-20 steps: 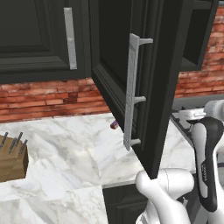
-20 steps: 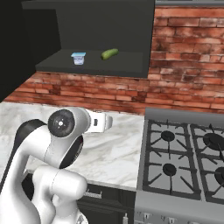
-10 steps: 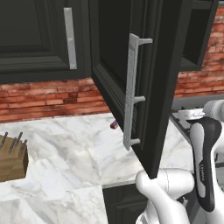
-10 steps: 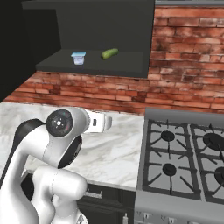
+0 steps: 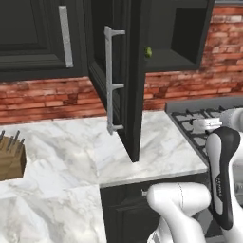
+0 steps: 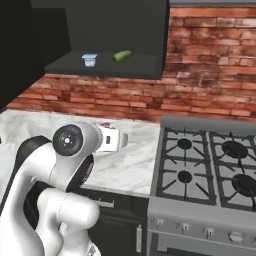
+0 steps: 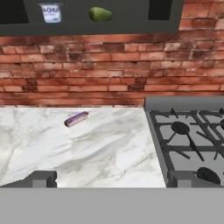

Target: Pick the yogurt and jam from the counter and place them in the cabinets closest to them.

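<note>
We see the gripper (image 7: 109,178) with jaws spread wide, nothing between them. The yogurt (image 7: 51,12) already sits on the open cabinet (image 6: 107,66) shelf, beside a green item (image 7: 100,14). The jam (image 7: 76,119) lies on its side on the counter (image 7: 105,148), at 11 o'clock from the fingertips in the hand view. Risks, in our judgement: the toppled jar rolling under a pinch, and the arm clipping the open door (image 5: 121,80) on the lift.
</note>
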### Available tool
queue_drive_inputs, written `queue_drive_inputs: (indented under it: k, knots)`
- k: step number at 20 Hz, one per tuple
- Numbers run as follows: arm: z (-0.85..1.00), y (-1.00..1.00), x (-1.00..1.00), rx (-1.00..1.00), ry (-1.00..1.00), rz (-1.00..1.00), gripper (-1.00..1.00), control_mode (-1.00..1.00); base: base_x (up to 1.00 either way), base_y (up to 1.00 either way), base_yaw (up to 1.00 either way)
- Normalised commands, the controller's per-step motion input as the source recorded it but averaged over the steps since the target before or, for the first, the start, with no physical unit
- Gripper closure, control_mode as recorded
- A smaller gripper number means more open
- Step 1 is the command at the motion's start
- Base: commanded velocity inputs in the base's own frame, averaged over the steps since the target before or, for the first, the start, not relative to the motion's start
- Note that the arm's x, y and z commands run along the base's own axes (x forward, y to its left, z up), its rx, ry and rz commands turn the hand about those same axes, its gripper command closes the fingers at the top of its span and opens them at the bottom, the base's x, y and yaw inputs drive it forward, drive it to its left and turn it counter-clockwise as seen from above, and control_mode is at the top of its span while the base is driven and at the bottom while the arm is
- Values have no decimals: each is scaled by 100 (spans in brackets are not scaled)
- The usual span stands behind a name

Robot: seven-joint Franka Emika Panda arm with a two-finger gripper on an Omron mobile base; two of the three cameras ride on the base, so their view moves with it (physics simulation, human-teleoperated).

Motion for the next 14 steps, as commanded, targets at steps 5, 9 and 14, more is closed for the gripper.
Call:
queue_drive_inputs:
  k: [5,9,14]
  knots:
    - [0,0,0,0,0,0,-100,100,-38,-21,0]
    - [0,0,0,0,0,0,-100,100,0,-5,0]
    - [0,0,0,0,0,0,-100,100,0,-53,-1]
